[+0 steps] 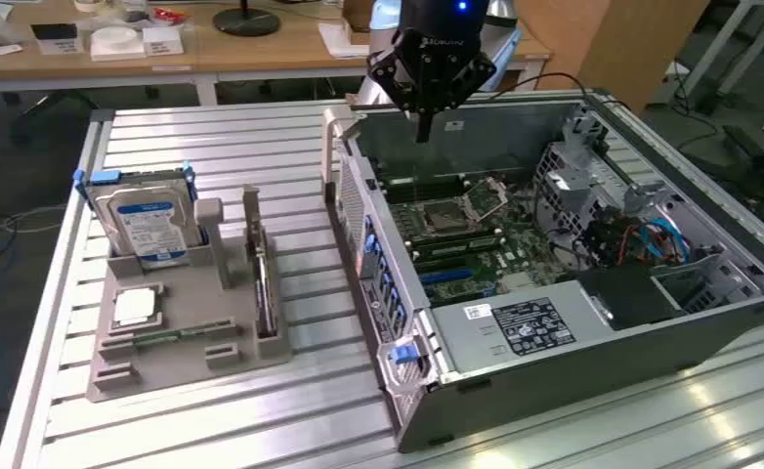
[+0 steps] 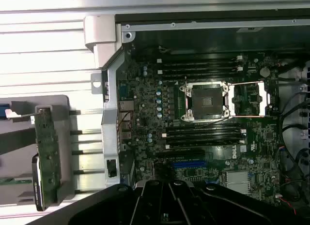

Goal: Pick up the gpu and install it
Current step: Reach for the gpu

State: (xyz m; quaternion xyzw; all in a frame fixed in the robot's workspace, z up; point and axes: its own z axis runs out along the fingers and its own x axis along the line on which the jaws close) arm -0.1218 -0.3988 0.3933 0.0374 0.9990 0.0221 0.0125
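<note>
The gpu [image 1: 264,290] stands edge-on as a thin dark strip in a slot of the grey holder [image 1: 213,327] on the exterior view's left. In the wrist view the gpu [image 2: 46,152] shows a greenish board face with a metal bracket at one end. My gripper [image 1: 424,125] hangs above the open computer case [image 1: 538,327], over the far part of the motherboard [image 1: 467,234]. Its fingers are shut together and hold nothing. It is well apart from the gpu. The wrist view has the gripper [image 2: 169,203] over the board near a blue card slot [image 2: 189,163].
The holder also carries a blue-labelled hard drive [image 1: 154,220], a square processor chip [image 1: 135,306] and a memory stick [image 1: 174,337]. The case wall [image 1: 362,225] rises between holder and motherboard. An open processor socket [image 2: 208,101] sits mid-board. Desks with clutter stand behind the table.
</note>
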